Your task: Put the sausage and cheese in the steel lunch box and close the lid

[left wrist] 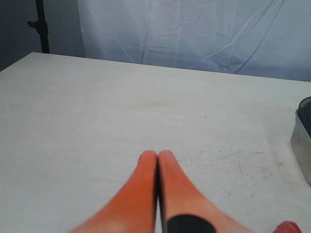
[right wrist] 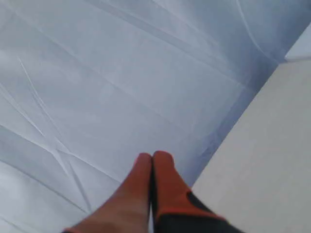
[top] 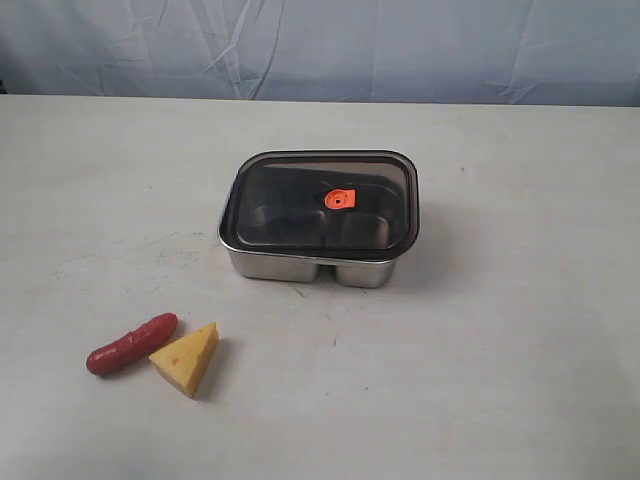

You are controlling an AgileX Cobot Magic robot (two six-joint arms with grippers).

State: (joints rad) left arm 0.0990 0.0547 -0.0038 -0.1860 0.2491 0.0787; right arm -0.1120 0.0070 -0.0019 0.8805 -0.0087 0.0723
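Note:
The steel lunch box (top: pixel 300 266) stands mid-table with the dark see-through lid (top: pixel 320 205) lying on top of it, an orange valve at its centre. To the front left lie the red sausage (top: pixel 131 344) and the yellow cheese wedge (top: pixel 187 358), touching side by side. No arm shows in the exterior view. My left gripper (left wrist: pixel 158 154) is shut and empty above bare table; a corner of the lunch box (left wrist: pixel 302 141) and a tip of the sausage (left wrist: pixel 287 227) sit at that view's edge. My right gripper (right wrist: pixel 154 156) is shut and empty, facing the backdrop.
A white table (top: pixel 500 380) carries everything, with a wrinkled pale-blue cloth backdrop (top: pixel 400 45) behind its far edge. A dark stand (left wrist: pixel 41 24) rises beyond the table's corner in the left wrist view. The table's edge (right wrist: pixel 243 126) shows in the right wrist view.

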